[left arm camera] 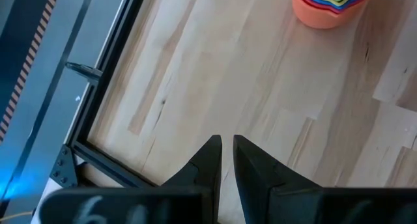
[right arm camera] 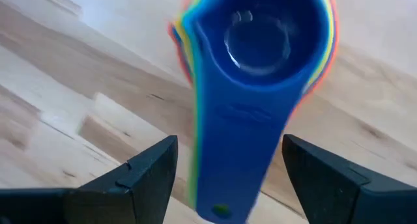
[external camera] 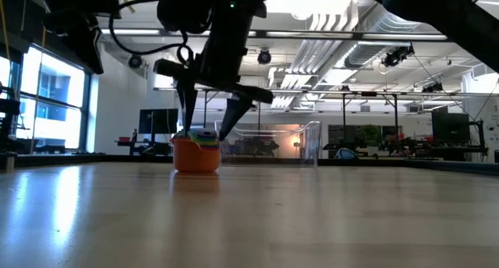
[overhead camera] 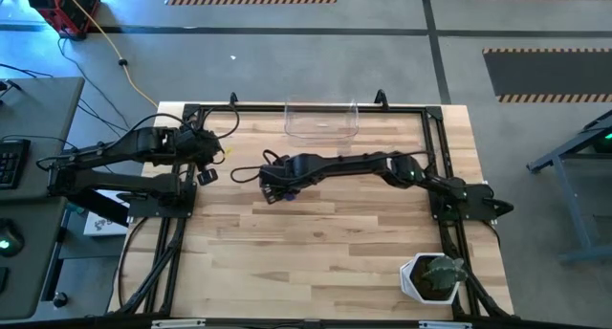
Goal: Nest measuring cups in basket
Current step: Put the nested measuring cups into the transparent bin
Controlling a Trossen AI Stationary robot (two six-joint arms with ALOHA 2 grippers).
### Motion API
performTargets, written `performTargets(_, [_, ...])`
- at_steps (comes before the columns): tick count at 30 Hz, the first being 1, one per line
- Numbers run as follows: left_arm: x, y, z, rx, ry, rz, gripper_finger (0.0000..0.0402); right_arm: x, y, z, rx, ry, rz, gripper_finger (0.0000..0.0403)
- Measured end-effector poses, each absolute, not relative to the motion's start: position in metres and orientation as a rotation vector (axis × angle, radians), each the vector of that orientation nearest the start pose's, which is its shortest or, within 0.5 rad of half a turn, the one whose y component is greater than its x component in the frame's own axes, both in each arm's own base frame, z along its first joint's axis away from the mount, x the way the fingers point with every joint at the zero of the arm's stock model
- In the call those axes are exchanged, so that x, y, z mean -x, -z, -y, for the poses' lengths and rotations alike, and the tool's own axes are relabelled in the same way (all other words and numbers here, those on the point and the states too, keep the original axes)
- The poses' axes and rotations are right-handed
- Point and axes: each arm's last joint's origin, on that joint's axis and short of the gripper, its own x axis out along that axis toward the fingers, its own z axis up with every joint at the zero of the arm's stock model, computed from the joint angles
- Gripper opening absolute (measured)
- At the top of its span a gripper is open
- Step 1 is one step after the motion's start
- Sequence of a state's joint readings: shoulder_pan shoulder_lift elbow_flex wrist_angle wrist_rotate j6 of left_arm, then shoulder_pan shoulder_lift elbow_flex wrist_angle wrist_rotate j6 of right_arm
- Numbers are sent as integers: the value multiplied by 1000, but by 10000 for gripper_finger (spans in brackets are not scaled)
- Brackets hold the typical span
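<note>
Right gripper (external camera: 209, 116) jaws apart, straddling nested measuring cups (external camera: 196, 153) on table, near basket (overhead camera: 321, 120) | left gripper (left arm camera: 226, 160) nearly together, idle | risk: off-centre closing could tip stack.

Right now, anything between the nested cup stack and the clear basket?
Nothing: in the high view, only bare wood tabletop separates the cup stack, under the open right gripper, from the clear basket.

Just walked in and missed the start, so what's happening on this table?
The measuring cups sit nested in one stack on the table, blue on top. The right hand hangs open directly over the stack, fingers either side, not gripping. The clear basket stands apart at the far edge, with no cups in it. The left hand waits at the left side.
</note>
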State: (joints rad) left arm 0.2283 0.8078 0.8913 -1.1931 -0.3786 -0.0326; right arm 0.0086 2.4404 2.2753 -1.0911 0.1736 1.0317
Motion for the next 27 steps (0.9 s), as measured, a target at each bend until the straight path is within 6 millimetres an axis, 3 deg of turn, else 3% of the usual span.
performTargets(10, [-113,-290,-37,-65,-556,-1115,33,-508,-180,0,-779,764,-1091,268])
performTargets(16, [-113,-290,-37,-72,-550,-1118,32,-508,-179,0,-791,777,-1090,264])
performTargets(27, [-113,-290,-37,-81,-544,-1121,32,-508,-179,0,-787,780,-1087,190])
